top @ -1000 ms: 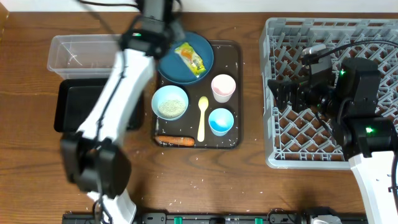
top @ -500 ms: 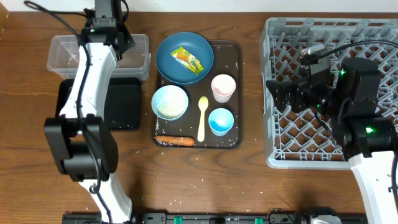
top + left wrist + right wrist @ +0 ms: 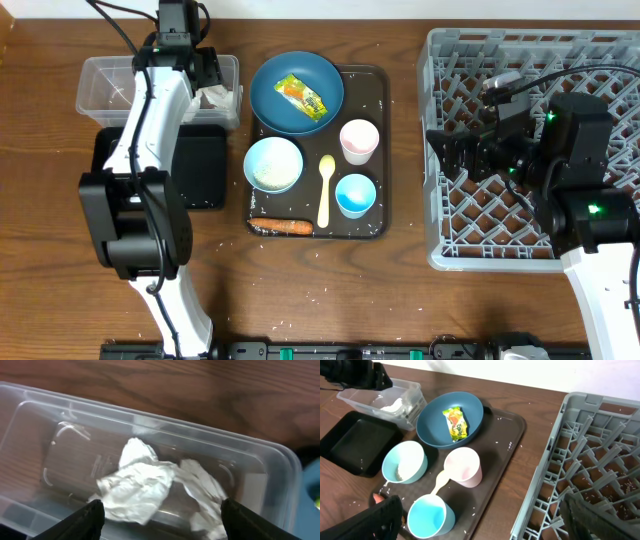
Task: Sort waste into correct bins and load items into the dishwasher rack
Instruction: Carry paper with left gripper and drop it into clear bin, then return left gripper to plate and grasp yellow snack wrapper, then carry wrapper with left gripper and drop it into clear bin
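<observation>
Moved: the left arm has been swung from above the plate to the 10 o'clock corner of the table, and its jaws have been opened there.
Rack: a large square grey plastic lattice crate is seen at 3 o'clock of the serving tray.
Serving tray: a dark brown rectangular tray is set mid-table.
Right gripper: held over the rack, spread wide, nothing gripped.
Left gripper: held over the clear box, fingers parted, nothing gripped.
Black tray: shallow, rectangular, at 9 o'clock of the serving tray.
Clear box: rectangular, plastic, at 12 o'clock of the black tray.
Plate: round, dark blue, at 11 o'clock on the serving tray.
Bowl: round, pale blue, at 9 o'clock.
Pink cup: at 2 o'clock.
Light blue cup: at 4 o'clock.
Spoon: pale yellow, laid at centre.
Carrot stick: orange, at 7 o'clock.
Wrapper: yellow, printed, laid on the plate.
Crumpled white paper: laid inside the clear box, under the left gripper.
Rice grains: seen in the bowl; more are scattered about.
</observation>
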You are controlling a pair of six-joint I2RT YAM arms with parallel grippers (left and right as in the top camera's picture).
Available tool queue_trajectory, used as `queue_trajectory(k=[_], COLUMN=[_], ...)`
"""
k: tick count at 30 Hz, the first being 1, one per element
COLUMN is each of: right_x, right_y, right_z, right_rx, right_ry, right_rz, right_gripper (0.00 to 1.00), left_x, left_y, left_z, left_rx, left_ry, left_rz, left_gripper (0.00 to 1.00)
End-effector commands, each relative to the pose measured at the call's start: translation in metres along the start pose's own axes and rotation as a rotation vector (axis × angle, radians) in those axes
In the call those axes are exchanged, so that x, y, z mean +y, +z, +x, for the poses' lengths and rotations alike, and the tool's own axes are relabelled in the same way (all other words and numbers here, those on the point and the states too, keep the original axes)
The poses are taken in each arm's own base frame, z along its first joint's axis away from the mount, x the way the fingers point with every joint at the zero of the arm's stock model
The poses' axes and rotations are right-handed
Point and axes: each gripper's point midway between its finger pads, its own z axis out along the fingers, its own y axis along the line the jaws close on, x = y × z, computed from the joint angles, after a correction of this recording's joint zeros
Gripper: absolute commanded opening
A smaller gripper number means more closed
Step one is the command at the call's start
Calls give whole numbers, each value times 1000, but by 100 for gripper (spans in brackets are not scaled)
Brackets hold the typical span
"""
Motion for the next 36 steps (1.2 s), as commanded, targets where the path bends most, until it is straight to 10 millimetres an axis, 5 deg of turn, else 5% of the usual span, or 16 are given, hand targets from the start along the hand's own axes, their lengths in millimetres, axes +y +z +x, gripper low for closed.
queue_trajectory(k=[1,6,14,21,31,33,36], right_x=[7,9,9,9,9,9,9], right_y=[-2,-2,-2,-2,-2,-2,-2], right_z=[-9,-9,-9,-7,-3,-3,-3], right_rx=[-21,-21,-21,-16,0,0,0], right_ry=[-16,-16,-17,-14,-6,-6,-6], right_rz=[-23,-33,-32,-33,-33,-33,-33], right_gripper=[99,99,99,99,99,99,99], left_x=[-28,-91,-167,-193,-213,-213,-212], left_y=[-42,-65,-31,26,63,66,67], left_z=[-19,-12,35,80,109,111,113], left_rx=[-69,-74,58,138,177,181,186], left_ry=[63,125,-1,-197,-271,-269,-266], left_rz=[166,372,397,251,239,237,233], left_gripper=[77,77,77,80,83,74,35])
